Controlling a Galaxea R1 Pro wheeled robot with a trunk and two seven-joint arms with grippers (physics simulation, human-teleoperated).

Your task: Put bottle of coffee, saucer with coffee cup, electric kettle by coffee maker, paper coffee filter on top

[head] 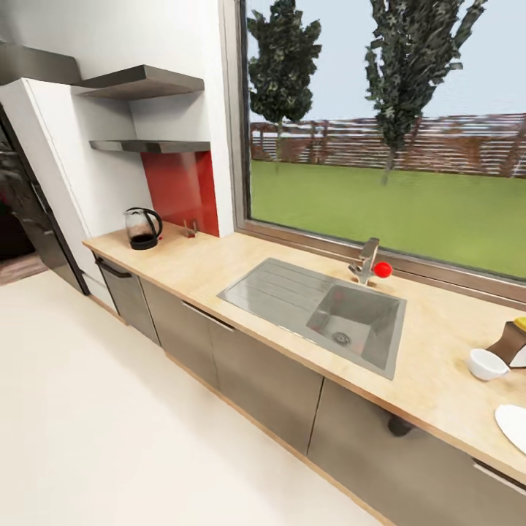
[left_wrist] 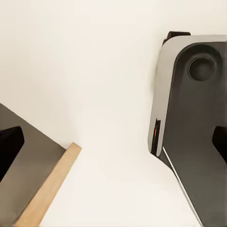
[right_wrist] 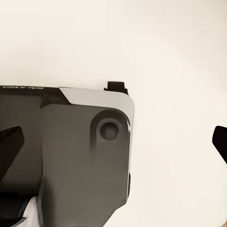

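Both tools hang spread and empty over the floor, robot in transit; the electric kettle point(head: 142, 228) waits at the worktop's point(head: 241, 267) far end, cup point(head: 486, 364) and saucer point(head: 515, 426) apart.

The wooden counter point(head: 234, 256) carries a kettle point(head: 142, 229) near its left end, a sink point(head: 321, 310) mid-counter, and a cup point(head: 486, 364) and saucer point(head: 513, 426) toward its right end.

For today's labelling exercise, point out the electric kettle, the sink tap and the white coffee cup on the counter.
electric kettle point(head: 142, 229), head view, on its glass body.
sink tap point(head: 366, 260), head view, on its upright metal spout.
coffee cup point(head: 486, 364), head view, on its white bowl near the rim.
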